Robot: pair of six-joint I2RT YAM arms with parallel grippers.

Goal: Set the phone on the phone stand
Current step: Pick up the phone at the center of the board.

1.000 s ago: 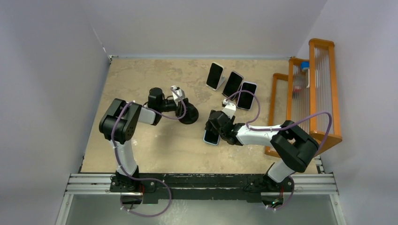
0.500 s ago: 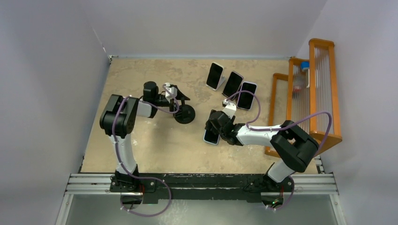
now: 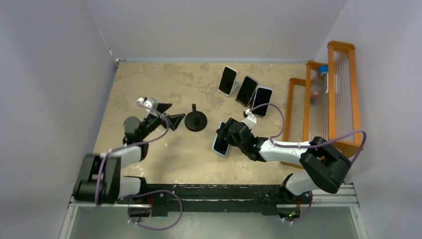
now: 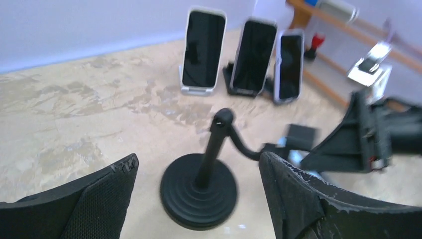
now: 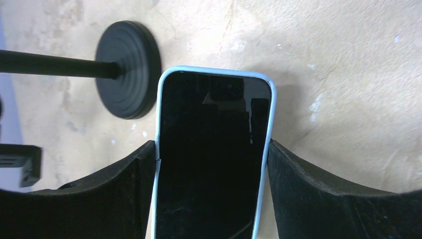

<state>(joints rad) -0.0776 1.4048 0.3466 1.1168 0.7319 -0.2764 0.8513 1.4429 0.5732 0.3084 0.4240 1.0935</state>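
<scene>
The black phone stand [image 3: 195,121] has a round base and an upright post and stands alone mid-table. My left gripper [image 3: 171,114] is open just to its left, clear of it. In the left wrist view the stand [image 4: 201,191] sits ahead of my left gripper [image 4: 199,160], between the spread fingers [image 4: 94,199] without touching them. A phone [image 3: 220,142] with a dark screen and light blue case is held to the right of the stand. My right gripper [image 3: 230,135] is shut on the phone's [image 5: 214,159] long edges. The stand's base [image 5: 128,69] lies beyond the phone's top left corner.
Three other phones [image 3: 247,89] lean on stands in a row at the back of the table. An orange wooden rack [image 3: 328,94] runs along the right edge. Grey walls close in the left and far sides.
My left gripper has opened, let go of the stand and drawn back to the left. The stand now stands by itself. My right gripper has carried the phone slightly left, toward the stand.
</scene>
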